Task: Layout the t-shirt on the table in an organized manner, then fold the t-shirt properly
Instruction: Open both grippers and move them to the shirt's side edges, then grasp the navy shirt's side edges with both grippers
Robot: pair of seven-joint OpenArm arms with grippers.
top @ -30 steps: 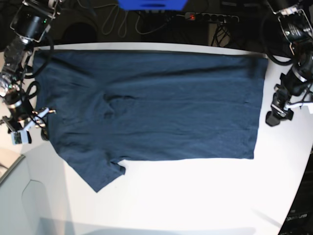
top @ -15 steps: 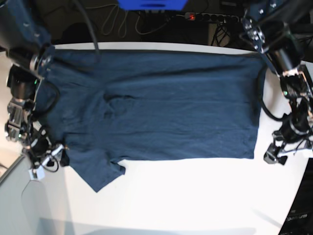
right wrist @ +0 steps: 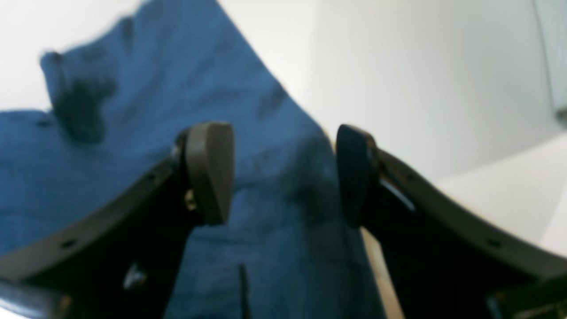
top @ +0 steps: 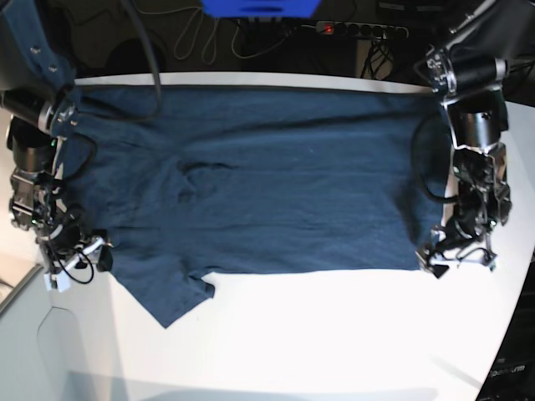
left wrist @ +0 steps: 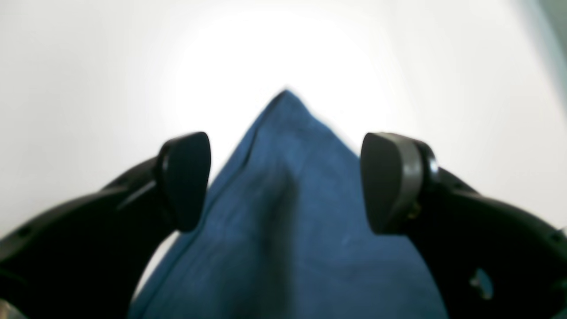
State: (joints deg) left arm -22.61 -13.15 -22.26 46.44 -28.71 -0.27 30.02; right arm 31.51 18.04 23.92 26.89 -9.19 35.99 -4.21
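While the table (top: 334,334) carries the t-shirt (top: 276,184) spread flat across its far half, the left gripper (top: 456,259) straddles the near hem corner, jaws apart and ungripped; the right gripper (top: 75,263) stands likewise released over the sleeve edge.

I can read no text, label, brand, number or sign in any of my views. The t-shirt (top: 276,180) shows me only plain dark blue cloth, with no print I can make out. The power strip (top: 361,30) at about one o'clock beyond the table (top: 334,334) shows a small red light, but any lettering on it is too small for me to tell.
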